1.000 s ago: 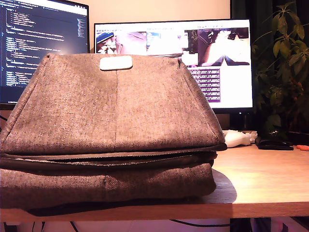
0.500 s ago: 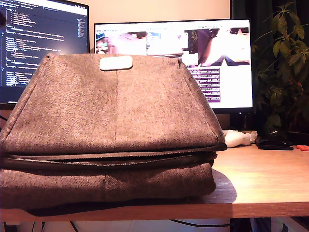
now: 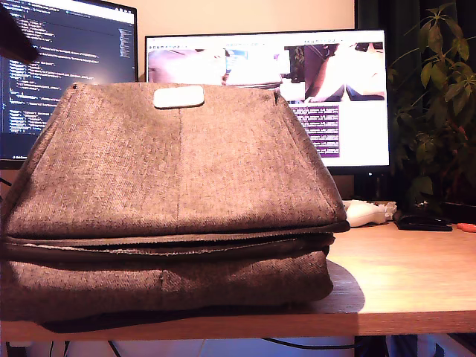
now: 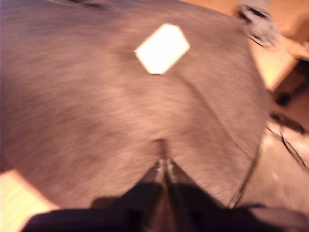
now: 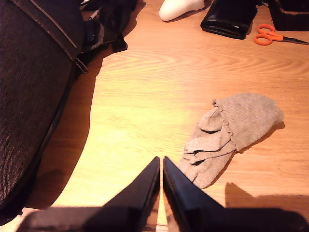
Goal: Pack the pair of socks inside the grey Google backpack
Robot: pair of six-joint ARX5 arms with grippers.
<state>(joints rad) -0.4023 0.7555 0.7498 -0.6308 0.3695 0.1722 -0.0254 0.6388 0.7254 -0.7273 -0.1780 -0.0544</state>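
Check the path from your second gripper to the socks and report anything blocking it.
Nothing visible blocks it. In the second wrist view, my second gripper, jaws together, hovers over bare wooden desk, with the pair of socks lying just beside it. The scissors lie well beyond.

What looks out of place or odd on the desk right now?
The socks lie crumpled on the bare desk, outside the backpack, whose flap looks shut in the exterior view. Orange scissors sit loose nearby. My first gripper and second gripper are both shut and hold nothing. No spill or damage shows.
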